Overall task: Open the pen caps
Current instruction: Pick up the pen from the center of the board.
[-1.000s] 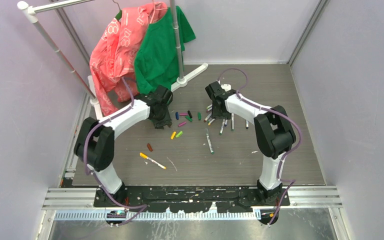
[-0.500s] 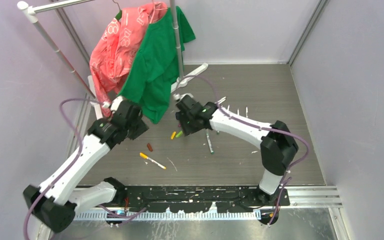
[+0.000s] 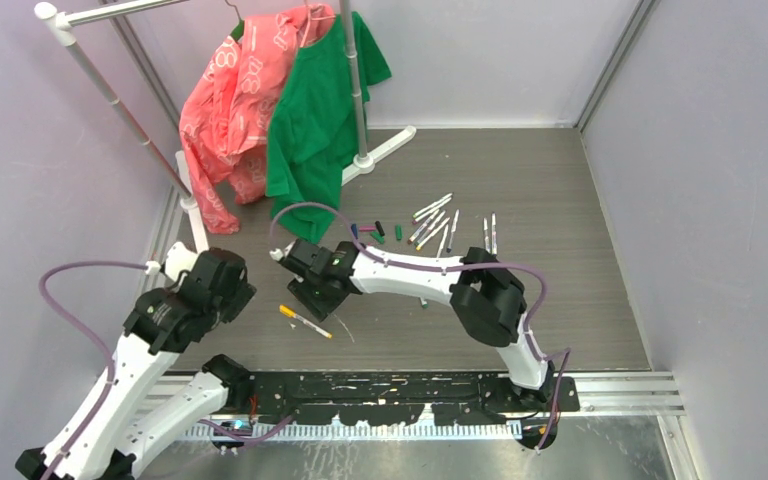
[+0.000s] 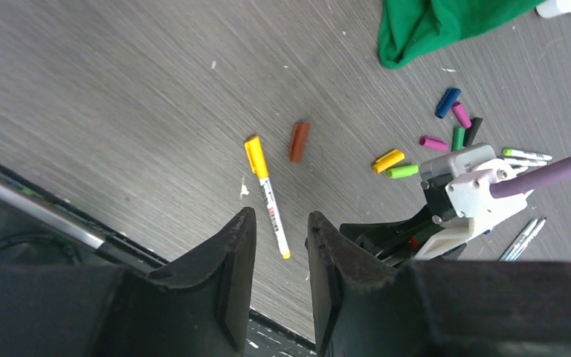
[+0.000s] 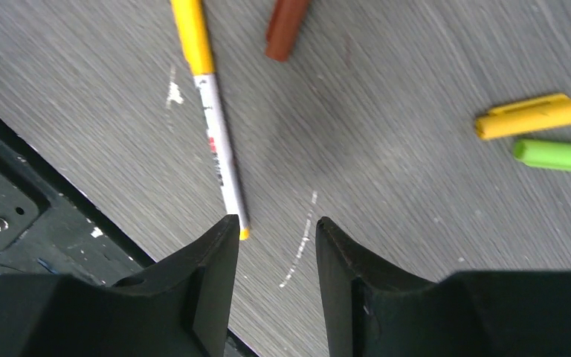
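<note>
A pen with a yellow cap lies near the table's front edge; its white barrel runs up to my right gripper's left fingertip. My right gripper hangs just above the pen's tail end, open and empty. My left gripper is farther back at the left, its jaws a narrow gap apart and empty. Loose pen caps lie around: brown, yellow, green, and a cluster of blue, magenta, green and black ones. Several uncapped pens lie to the right of that.
A clothes rack with a pink and a green shirt stands at the back left, its white foot on the table. The green shirt's hem shows in the left wrist view. A black base rail runs along the near edge.
My right arm has swung left and toward the near edge, from the cap cluster to over the yellow-capped pen. My left arm has pulled back from the shirts to the near left.
</note>
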`<state>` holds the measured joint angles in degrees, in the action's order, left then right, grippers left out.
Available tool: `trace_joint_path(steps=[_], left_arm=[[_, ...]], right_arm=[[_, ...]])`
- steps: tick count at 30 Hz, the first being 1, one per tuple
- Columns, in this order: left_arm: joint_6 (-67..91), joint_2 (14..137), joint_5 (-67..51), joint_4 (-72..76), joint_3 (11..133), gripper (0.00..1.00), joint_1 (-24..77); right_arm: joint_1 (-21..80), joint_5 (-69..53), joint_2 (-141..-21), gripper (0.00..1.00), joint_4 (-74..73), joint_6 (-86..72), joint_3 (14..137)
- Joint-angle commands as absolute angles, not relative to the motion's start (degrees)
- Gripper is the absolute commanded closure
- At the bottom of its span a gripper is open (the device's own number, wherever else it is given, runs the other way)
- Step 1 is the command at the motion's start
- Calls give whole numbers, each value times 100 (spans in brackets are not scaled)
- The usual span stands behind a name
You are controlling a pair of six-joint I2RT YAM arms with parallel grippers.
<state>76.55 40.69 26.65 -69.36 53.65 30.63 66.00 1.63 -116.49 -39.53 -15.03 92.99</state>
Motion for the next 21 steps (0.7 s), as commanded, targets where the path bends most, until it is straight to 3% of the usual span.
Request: trace_joint_path(steps=[1, 21], left_arm=[[8138, 3738, 3226, -7594, 5332, 68, 3083], [8455, 3072, 3515, -8112, 5249, 67, 3085]], right_arm=[[6853, 79, -11855, 52, -4015, -1388, 9830], [7047, -35, -12667, 53, -4043, -1350, 10294]])
